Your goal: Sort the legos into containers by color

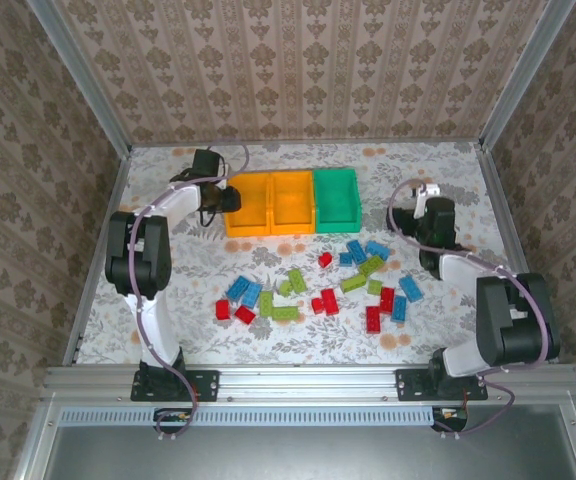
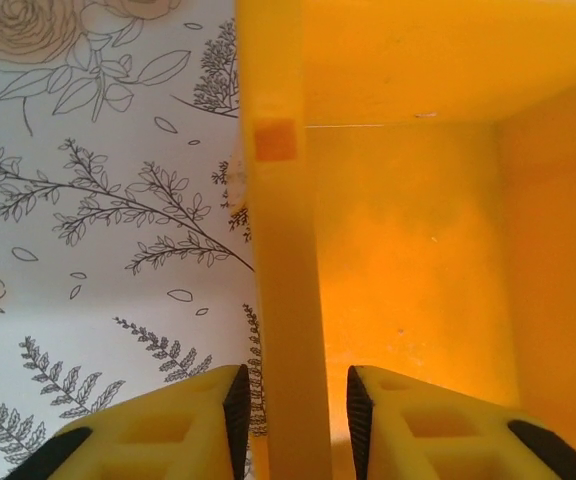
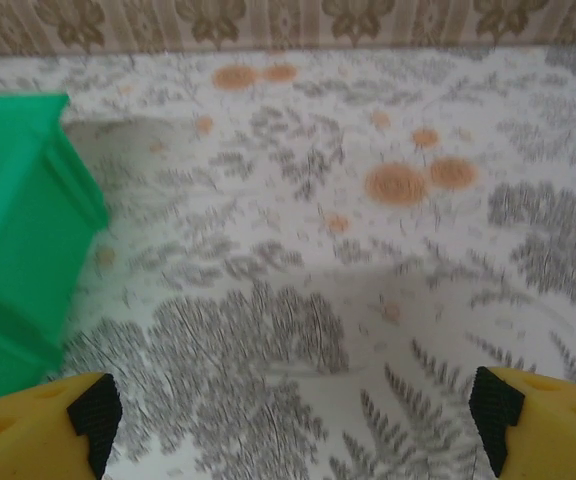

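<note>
The bricks (image 1: 318, 285) lay scattered across the middle of the desk (image 1: 198, 335), in front of the three bins (image 1: 268, 232) near its back edge. The left fingers (image 2: 158, 435) straddled the left orange bin's outer wall (image 2: 283, 260), slightly parted and barely clear of it. Any sideways move from there could have dragged the whole row. The right fingers (image 3: 48, 425) hung wide open over bare desk beside the green bin (image 3: 18, 230), gripping nothing.

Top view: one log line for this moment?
left hand astride orange bin wall; right hand open, empty, near green bin; legos loose on table
</note>
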{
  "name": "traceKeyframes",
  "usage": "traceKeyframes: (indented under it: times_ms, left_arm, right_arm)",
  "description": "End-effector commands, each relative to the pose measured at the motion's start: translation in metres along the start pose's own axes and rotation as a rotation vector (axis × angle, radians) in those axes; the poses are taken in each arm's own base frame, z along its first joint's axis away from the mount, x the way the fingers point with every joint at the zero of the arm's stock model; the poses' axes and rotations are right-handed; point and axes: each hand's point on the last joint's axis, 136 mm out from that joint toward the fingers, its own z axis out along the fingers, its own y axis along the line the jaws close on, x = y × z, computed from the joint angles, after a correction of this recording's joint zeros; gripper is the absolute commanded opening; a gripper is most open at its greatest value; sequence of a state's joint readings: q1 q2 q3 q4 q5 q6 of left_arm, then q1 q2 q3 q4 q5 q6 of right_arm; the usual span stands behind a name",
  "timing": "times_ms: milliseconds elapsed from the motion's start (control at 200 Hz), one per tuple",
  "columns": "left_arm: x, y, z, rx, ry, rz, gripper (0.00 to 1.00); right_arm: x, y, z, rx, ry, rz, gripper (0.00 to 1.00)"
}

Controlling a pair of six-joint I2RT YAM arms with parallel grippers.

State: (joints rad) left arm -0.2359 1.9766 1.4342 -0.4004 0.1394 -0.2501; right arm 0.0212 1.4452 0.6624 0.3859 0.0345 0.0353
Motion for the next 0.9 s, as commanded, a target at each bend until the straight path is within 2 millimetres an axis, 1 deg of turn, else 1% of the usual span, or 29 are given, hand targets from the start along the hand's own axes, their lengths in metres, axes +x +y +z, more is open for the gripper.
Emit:
traceKeyframes:
  times_ms: [0,100,160,165,180,220,275,305,330,365,400,460,475,500,530,650,665,700,895]
  left_arm:
    - [-0.007,-0.007,-0.007,0.016,-0.009,-0.005,0.48]
    - [-0.007,-0.007,-0.013,0.006,-0.024,-0.005,0.64]
    - [-0.008,-0.007,-0.021,-0.002,-0.045,0.002,0.69]
    - [-0.007,-0.007,-0.022,-0.002,-0.045,0.002,0.69]
    - [-0.007,-0.007,-0.024,-0.005,-0.050,0.005,0.70]
    - [-0.007,-0.007,-0.030,-0.013,-0.067,0.009,0.76]
    - [-0.005,-0.007,-0.036,-0.026,-0.083,0.019,0.83]
    - [-0.005,-0.007,-0.040,-0.034,-0.094,0.022,0.84]
    - [-0.003,-0.007,-0.042,-0.039,-0.099,0.026,0.87]
    - [-0.001,-0.007,-0.046,-0.044,-0.108,0.033,0.91]
    - [0.001,-0.008,-0.050,-0.051,-0.118,0.042,0.94]
    - [0.005,-0.007,-0.055,-0.065,-0.132,0.060,0.97]
    - [0.005,-0.008,-0.057,-0.068,-0.136,0.065,0.98]
    - [0.007,-0.007,-0.058,-0.078,-0.140,0.072,0.99]
    - [0.009,-0.007,-0.061,-0.084,-0.145,0.081,1.00]
    - [0.016,-0.007,-0.068,-0.108,-0.157,0.115,1.00]
    - [0.017,-0.007,-0.069,-0.109,-0.159,0.118,1.00]
    - [0.019,-0.007,-0.071,-0.113,-0.162,0.123,1.00]
    - [0.031,-0.005,-0.076,-0.122,-0.181,0.134,1.00]
  right_arm:
    - [0.026,0.013,-0.017,-0.043,0.227,0.014,0.91]
    - [0.036,0.013,-0.031,-0.025,0.376,0.109,0.88]
    - [0.041,0.015,-0.041,-0.011,0.449,0.186,0.85]
    - [0.037,0.016,-0.044,-0.013,0.438,0.193,0.85]
    - [0.034,0.017,-0.048,-0.017,0.438,0.212,0.85]
    - [0.038,0.023,-0.054,-0.029,0.470,0.272,0.84]
    - [0.044,0.030,-0.059,-0.037,0.511,0.333,0.85]
    - [0.047,0.033,-0.062,-0.028,0.532,0.355,0.87]
    - [0.050,0.034,-0.063,-0.016,0.550,0.365,0.89]
    - [0.054,0.037,-0.066,0.000,0.575,0.370,0.89]
    - [0.054,0.040,-0.065,0.008,0.581,0.376,0.90]
    - [0.053,0.049,-0.066,0.003,0.584,0.396,0.92]
    - [0.061,0.051,-0.062,0.011,0.608,0.402,0.93]
    - [0.065,0.054,-0.061,0.014,0.623,0.413,0.93]
    - [0.068,0.057,-0.060,0.015,0.636,0.428,0.95]
    - [0.080,0.069,-0.052,0.042,0.679,0.447,0.95]
    - [0.086,0.069,-0.054,0.052,0.704,0.447,0.95]
    - [0.091,0.071,-0.054,0.063,0.725,0.447,0.95]
    - [0.109,0.068,-0.046,0.145,0.777,0.409,0.94]
